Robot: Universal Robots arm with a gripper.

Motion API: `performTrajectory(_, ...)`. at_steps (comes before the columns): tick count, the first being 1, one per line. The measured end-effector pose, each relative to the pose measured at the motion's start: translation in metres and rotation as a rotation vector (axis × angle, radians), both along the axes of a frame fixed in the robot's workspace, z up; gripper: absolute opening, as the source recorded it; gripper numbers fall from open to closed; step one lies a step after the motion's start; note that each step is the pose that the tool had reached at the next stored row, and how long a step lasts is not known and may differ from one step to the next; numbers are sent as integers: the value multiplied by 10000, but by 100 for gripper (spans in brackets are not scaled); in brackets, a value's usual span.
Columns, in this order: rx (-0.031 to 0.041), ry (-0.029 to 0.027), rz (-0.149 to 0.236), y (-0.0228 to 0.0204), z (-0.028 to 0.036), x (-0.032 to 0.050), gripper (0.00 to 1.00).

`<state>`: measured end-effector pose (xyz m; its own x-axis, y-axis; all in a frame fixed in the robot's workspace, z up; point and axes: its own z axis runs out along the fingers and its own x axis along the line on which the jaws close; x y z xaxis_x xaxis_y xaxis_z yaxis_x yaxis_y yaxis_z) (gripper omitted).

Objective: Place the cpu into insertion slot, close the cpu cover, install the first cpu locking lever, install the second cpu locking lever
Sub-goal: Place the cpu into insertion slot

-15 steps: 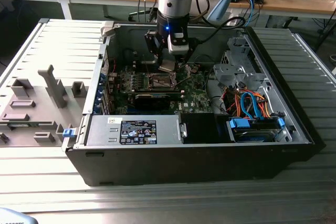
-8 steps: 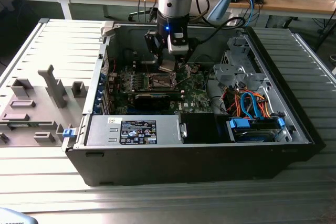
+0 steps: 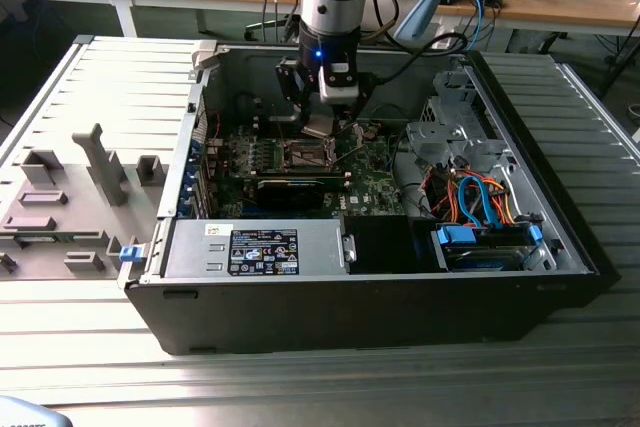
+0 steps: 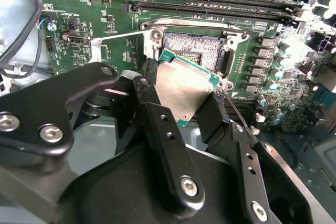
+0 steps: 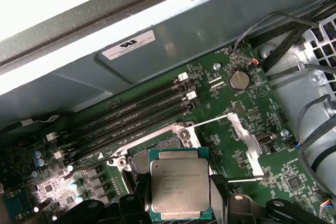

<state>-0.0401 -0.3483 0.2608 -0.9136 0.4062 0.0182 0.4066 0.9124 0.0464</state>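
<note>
Hand [image 4: 182,100] clenched on the cpu [image 5: 179,190], gripping two opposite edges and holding it slightly tilted just above the uncovered insertion slot [image 4: 195,51] in the green motherboard [image 4: 79,3]; cpu cover [image 5: 245,148] lies swung open beside the slot.

You're getting nothing legible here. The black sticker [image 3: 263,252] on the power supply box [image 3: 188,252] is showing print too small to make out. The white sticker [image 5: 128,44] on the case wall [image 5: 236,24] is carrying a mark and fine lines, unreadable. The cpu [image 5: 179,184] top is showing faint engraving and the green board [image 5: 247,114] tiny white lettering, both unreadable.
</note>
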Motion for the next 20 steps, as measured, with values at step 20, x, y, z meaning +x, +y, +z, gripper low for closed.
performTrajectory(20,-3,0,-166,0,-7,0,55)
